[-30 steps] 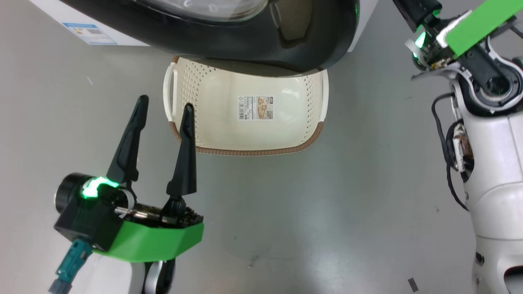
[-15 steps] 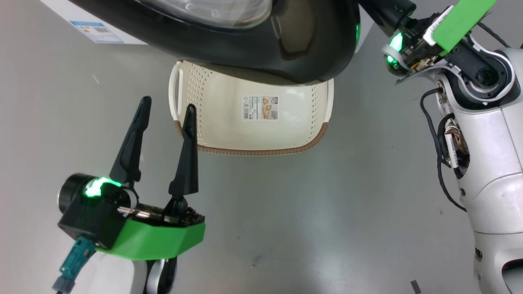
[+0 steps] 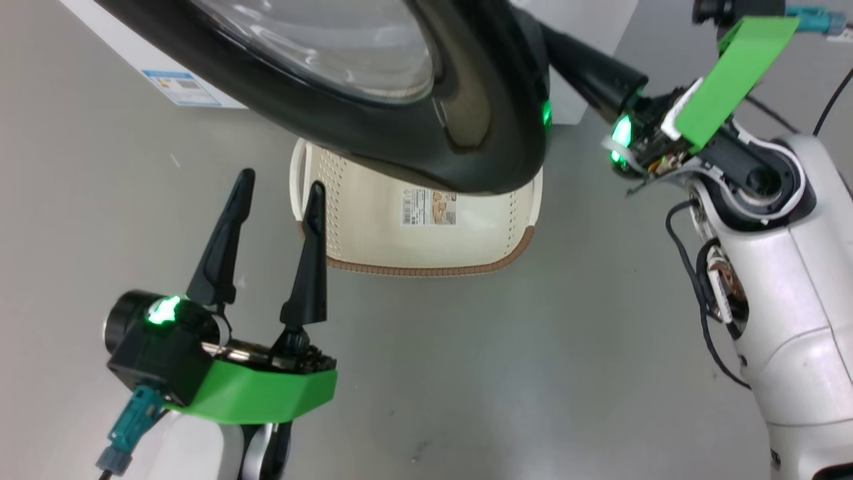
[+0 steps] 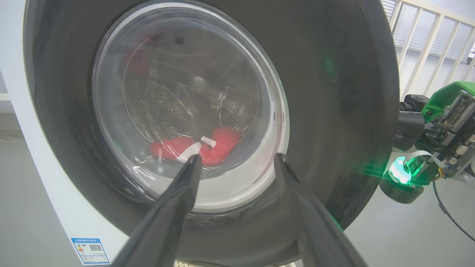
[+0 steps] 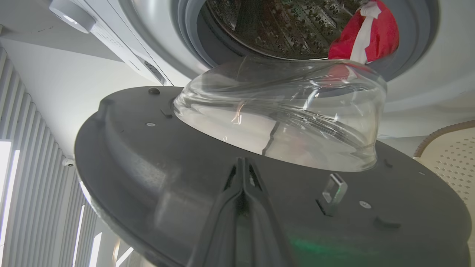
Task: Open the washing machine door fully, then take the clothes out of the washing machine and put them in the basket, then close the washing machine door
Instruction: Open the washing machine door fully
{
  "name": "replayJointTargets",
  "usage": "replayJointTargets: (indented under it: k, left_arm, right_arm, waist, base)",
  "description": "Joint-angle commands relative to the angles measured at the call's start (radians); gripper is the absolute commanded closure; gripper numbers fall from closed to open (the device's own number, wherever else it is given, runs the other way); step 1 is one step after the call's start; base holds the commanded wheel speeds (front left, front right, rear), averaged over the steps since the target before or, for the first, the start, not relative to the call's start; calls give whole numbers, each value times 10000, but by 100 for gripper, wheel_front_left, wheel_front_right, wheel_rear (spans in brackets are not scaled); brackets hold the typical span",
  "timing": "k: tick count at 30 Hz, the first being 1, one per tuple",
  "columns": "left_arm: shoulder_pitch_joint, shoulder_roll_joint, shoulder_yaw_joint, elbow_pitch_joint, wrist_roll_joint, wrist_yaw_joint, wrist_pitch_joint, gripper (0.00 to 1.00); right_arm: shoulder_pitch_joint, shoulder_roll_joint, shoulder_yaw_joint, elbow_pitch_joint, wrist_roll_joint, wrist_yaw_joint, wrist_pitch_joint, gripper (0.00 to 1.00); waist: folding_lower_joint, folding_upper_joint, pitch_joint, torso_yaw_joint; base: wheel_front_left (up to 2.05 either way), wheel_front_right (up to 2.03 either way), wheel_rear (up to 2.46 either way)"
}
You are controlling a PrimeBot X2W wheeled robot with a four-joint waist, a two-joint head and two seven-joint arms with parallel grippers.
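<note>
The left gripper (image 3: 280,185) sits low at the left of the head view, its two dark fingers (image 3: 220,247) pointing up and spread wide, empty, with the green wrist cover (image 3: 266,397) beneath and a green lamp (image 3: 163,310) glowing beside it. Over on the right, the pale right forearm (image 3: 793,313) climbs the edge, wrist bent inward, and the right gripper (image 5: 243,167) has both fingers pressed flat together, gripping nothing.

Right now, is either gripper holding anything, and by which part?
Nothing held. Left gripper open, empty. Right gripper shut with nothing between its fingers, tips at the washing machine door's inner face.
</note>
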Motion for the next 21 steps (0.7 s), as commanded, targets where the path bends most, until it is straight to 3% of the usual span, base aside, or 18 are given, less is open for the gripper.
replayJointTargets:
  k: [1,21]
  left_arm:
    - [236,128,328,-125,-14,120,-48,0]
    - [693,121,181,321,-298,396,-48,0]
  right_arm:
    - [356,149,216,-362,136,65,10,100]
    - [2289,-558,960,-886,888,65,-490,100]
  waist:
    - [0,0,-275,97]
    - [0,0,-1581,1089]
  base:
    - [0,0,0]
    - [0,0,0]
